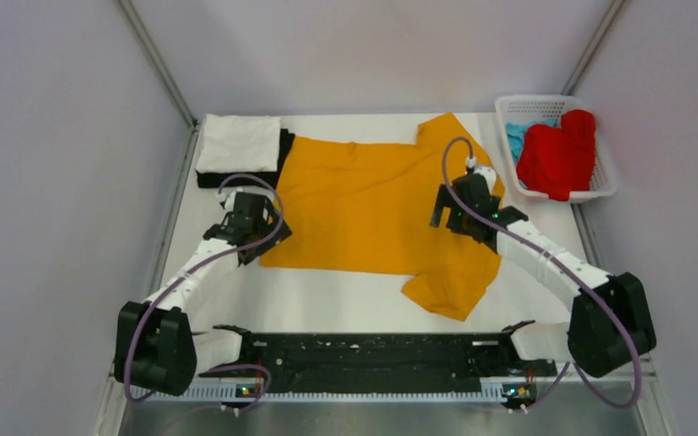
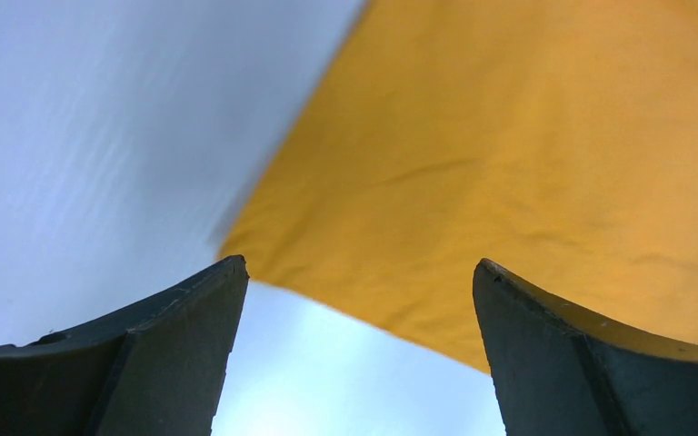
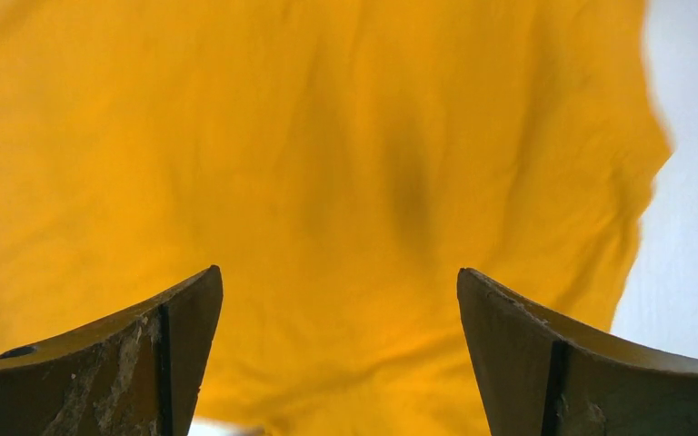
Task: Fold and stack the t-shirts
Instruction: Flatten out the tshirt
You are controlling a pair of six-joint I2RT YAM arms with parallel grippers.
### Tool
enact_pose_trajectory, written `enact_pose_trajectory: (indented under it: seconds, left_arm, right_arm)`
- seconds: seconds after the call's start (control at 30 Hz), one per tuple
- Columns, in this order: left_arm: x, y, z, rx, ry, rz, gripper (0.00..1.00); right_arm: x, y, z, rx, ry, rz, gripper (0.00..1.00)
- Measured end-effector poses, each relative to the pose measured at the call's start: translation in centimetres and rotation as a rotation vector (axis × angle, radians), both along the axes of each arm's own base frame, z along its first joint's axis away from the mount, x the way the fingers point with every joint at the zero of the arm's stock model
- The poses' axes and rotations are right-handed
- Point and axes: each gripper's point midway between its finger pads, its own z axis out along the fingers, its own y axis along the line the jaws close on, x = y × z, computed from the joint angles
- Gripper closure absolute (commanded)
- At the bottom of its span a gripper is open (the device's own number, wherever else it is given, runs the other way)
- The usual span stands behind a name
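The mustard t-shirt (image 1: 373, 204) lies spread flat across the middle of the table. My left gripper (image 1: 256, 221) is open and empty over its left hem corner; that corner shows in the left wrist view (image 2: 527, 163). My right gripper (image 1: 459, 204) is open and empty above the shirt's right side, near the sleeves; the cloth fills the right wrist view (image 3: 327, 163). A folded white t-shirt (image 1: 238, 143) lies on a folded black one (image 1: 284, 150) at the back left. A red t-shirt (image 1: 559, 154) and a light blue one (image 1: 516, 136) sit in the basket.
The white lattice basket (image 1: 604, 186) stands at the back right by the wall. Grey walls close in the table (image 1: 327, 304) on three sides. A black rail with the arm bases runs along the near edge.
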Motion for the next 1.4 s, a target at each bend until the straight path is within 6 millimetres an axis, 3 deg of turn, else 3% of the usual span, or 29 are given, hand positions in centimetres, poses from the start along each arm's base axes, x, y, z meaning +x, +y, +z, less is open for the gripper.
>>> enact_pose_trajectory:
  seconds: [0.1, 0.23, 0.47, 0.63, 1.07, 1.2, 1.4]
  left_arm:
    - [-3.4, 2.1, -3.5, 0.046, 0.123, 0.075, 0.01]
    - [-5.9, 3.3, -5.4, 0.078, 0.198, 0.117, 0.01]
    - [-5.9, 3.3, -5.1, 0.067, 0.177, 0.132, 0.01]
    - [-6.1, 3.3, -5.2, 0.063, 0.176, 0.131, 0.01]
    - [-6.0, 3.0, -5.2, 0.045, 0.168, 0.121, 0.01]
    - [-6.0, 3.0, -5.2, 0.045, 0.167, 0.122, 0.05]
    - [-5.4, 2.9, -5.6, 0.029, 0.168, 0.128, 0.19]
  right_arm:
    - [-4.8, 2.5, -2.4, 0.020, 0.068, 0.117, 0.01]
    - [-10.9, 5.2, -5.7, 0.044, 0.206, 0.252, 0.01]
    - [-17.8, 7.0, -8.6, 0.053, 0.352, 0.361, 0.01]
    - [-21.1, 9.1, -8.7, 0.066, 0.397, 0.447, 0.02]
    - [-27.9, 10.3, -8.6, 0.036, 0.512, 0.602, 0.04]
    - [-27.2, 10.5, -6.9, 0.051, 0.457, 0.610, 0.04]
    - [-24.6, 9.0, -5.0, -0.005, 0.330, 0.511, 0.04]
